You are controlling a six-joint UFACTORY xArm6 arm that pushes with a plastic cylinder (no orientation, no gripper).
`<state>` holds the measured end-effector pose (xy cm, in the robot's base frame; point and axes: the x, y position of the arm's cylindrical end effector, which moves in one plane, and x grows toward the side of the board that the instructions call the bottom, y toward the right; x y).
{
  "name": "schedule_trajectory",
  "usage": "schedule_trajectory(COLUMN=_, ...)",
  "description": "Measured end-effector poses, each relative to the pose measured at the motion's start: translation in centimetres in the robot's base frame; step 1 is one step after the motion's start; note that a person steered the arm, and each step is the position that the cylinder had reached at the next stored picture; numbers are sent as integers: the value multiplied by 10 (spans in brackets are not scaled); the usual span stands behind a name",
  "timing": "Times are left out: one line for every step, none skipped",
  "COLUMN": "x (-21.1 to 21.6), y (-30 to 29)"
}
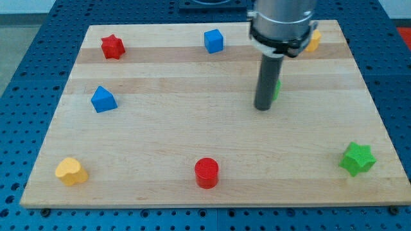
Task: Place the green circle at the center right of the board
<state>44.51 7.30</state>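
Camera view shows us a wooden board [192, 135] lying on a blue perforated table [26, 77], and our arm comes down from the top of the frame, right of the middle.

Around the board we see several blocks. In the upper left of the frame there is a red star [112, 47]. At the top, a little right of the middle, stands a blue cube [214, 40]. On the left side, at middle height, is a blue block [103, 99] with a pointed top; its exact shape we cannot tell. In the lower left lies a yellow heart [70, 171]. At the bottom middle stands a red cylinder [207, 172]. In the lower right is a green star [357, 158]. In the upper right a yellow block [313, 42] is mostly hidden behind the arm's wide body, so its shape is not clear.

The green circle [277, 89] shows only as a thin green edge just to the right of the rod, in the upper right part of the board. The rod covers the rest of it.

Between this green piece and the right edge of the board the wood is bare; the green star lies lower, well apart.

We have no gripper, only a straight dark rod, so nothing opens or holds. My tip [262, 108] rests on the board, just left of the green circle and apparently touching it, though real contact we cannot confirm.
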Motion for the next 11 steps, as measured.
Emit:
schedule_trajectory(x=8, y=-40)
schedule_trajectory(x=-39, y=-26)
schedule_trajectory(x=-39, y=-26)
schedule_trajectory(x=-39, y=-25)
schedule_trajectory(x=-39, y=12)
schedule_trajectory(x=-39, y=59)
schedule_trajectory(x=-39, y=91)
schedule_trajectory(x=-39, y=92)
schedule_trajectory(x=-39, y=92)
schedule_trajectory(x=-39, y=100)
schedule_trajectory(x=-39, y=101)
